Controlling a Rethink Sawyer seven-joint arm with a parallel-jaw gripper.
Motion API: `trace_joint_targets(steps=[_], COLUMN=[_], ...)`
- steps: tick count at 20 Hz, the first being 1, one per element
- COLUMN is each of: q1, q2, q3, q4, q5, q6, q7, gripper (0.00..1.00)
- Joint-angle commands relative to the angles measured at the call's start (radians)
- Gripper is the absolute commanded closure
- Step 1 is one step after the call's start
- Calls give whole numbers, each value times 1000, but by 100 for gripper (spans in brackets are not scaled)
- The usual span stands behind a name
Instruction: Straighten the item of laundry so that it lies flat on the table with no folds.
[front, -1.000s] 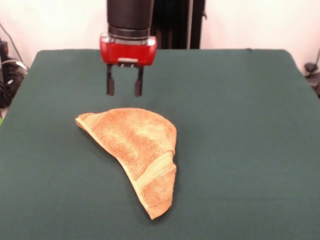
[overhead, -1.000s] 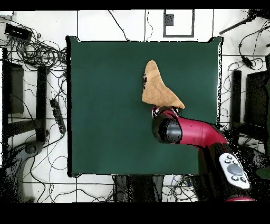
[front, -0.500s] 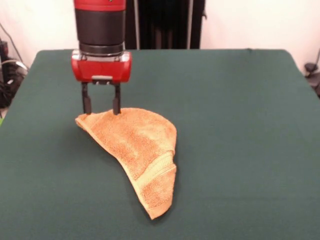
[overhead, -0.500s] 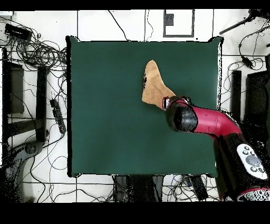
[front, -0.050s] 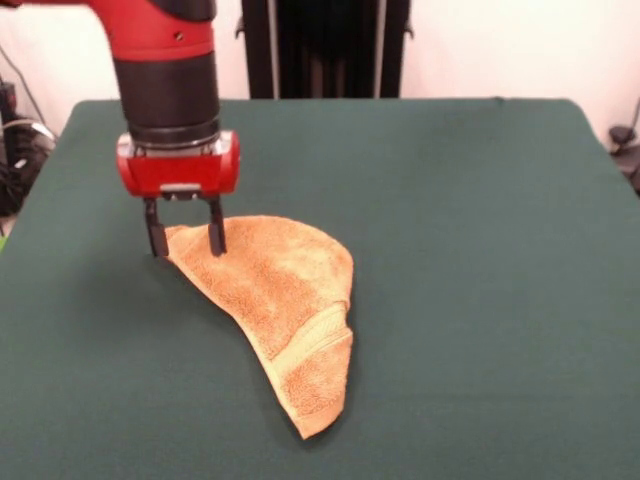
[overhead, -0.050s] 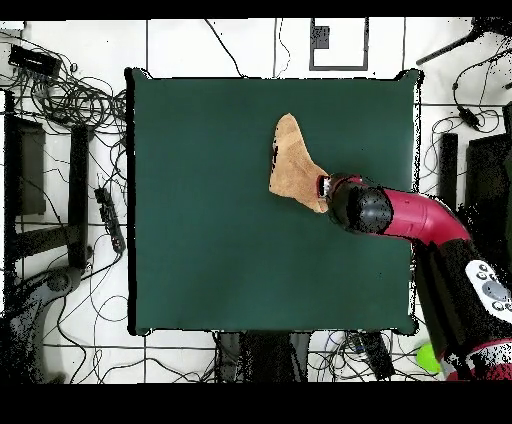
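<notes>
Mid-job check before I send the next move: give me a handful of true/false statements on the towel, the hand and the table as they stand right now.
1. The towel lies fully flat with no folds. False: it is folded over on itself into a curved, roughly triangular shape.
2. The hand is open, its fingers straddling the towel's corner. True.
3. The hand is lifting the towel clear of the table. False: the whole towel rests on the table.
4. A woven band shows on the towel's lower part in the front view. True.
5. In the overhead view the arm covers the whole towel. False: it hides only the corner nearest the hand; most of the towel shows.
</notes>
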Motion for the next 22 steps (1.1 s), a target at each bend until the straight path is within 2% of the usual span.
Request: trace_joint_targets(steps=[1,5,8,15,22], q1=[-37,-76,-104,-135,-126], q2=[178,261,325,440,465], q3=[221,270,312,359,338], q4=[-103,-149,-186,-254,-280], q5=[-58,-73,-55,89,187], q6=[144,166,228,489,716], q7=[-343,-369,-414,-412,-345], gripper=[0,0,0,0,0])
